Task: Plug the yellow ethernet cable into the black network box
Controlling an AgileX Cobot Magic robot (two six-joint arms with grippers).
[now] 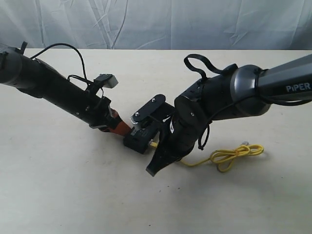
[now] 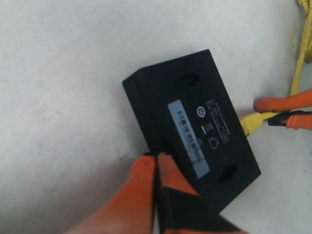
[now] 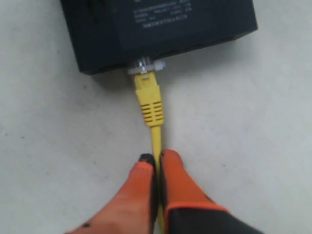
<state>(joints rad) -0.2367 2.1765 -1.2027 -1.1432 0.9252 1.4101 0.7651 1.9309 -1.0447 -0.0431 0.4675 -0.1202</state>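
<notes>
Left arm (image 1: 63, 92): matte black tube, thin black cable (image 1: 63, 47) looped above it, small grey camera block (image 1: 107, 80) near the wrist.
Right arm (image 1: 243, 90): black joints, grey metallic sleeve with white lettering "PiPER", black strap loop (image 1: 197, 61) on top.
Left fingers (image 2: 141, 190) and right fingers (image 3: 136, 195): bright orange, rounded tips, black housing behind.
Small dark specks on one right finger.
</notes>
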